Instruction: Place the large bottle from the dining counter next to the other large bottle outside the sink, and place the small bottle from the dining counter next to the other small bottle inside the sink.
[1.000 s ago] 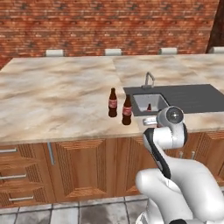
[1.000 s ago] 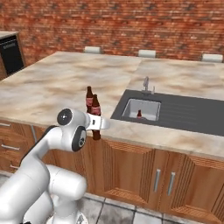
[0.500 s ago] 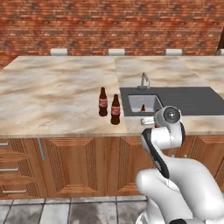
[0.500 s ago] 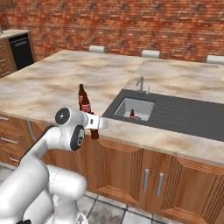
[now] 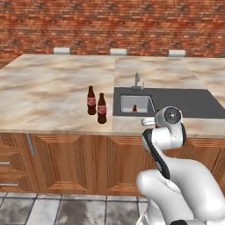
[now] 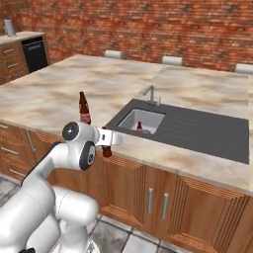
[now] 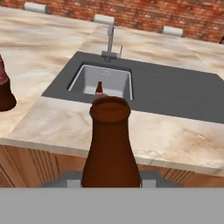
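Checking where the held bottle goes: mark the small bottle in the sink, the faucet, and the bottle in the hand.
small bottle in the sink (image 7: 99, 89), hand view, its body.
faucet (image 7: 110, 39), hand view, its upright stem.
held bottle (image 7: 110, 148), hand view, its neck.

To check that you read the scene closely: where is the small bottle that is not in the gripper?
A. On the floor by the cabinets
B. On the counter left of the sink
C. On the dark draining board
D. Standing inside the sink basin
D: the small bottle stands upright inside the sink basin, below the faucet.
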{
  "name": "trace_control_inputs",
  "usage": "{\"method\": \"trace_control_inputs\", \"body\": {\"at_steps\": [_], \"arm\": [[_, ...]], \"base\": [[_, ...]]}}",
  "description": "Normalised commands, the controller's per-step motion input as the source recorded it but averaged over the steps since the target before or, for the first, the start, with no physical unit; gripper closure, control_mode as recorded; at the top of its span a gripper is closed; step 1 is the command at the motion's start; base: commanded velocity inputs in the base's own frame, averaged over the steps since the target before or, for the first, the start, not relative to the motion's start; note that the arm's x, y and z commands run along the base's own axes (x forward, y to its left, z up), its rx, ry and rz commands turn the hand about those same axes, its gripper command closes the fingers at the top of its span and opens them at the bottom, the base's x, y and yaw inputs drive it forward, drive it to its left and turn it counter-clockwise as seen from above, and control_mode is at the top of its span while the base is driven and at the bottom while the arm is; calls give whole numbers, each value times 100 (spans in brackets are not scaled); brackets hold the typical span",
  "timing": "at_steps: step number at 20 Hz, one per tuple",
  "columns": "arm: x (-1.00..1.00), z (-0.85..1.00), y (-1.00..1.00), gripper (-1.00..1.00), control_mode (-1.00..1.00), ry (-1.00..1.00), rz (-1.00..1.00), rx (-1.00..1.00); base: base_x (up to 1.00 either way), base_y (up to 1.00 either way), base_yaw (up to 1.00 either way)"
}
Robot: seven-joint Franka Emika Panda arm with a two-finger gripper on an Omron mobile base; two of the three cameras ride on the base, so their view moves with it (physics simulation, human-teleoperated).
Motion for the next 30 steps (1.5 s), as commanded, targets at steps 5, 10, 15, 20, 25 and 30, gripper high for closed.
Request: {"method": "trace_control_inputs", "body": {"at_steps": [5,10,15,20,25,30], "arm": [[0,0,0,100,100,0,0,0],[0,0,0,100,100,0,0,0],[0,0,0,100,100,0,0,0],[0,0,0,100,100,0,0,0],[0,0,0,100,100,0,0,0],[0,0,0,100,100,0,0,0]], "base": [[9,-52,14],[33,-34,9],[43,-17,5],[28,-13,2],[33,-16,1],[36,-11,0]]}}
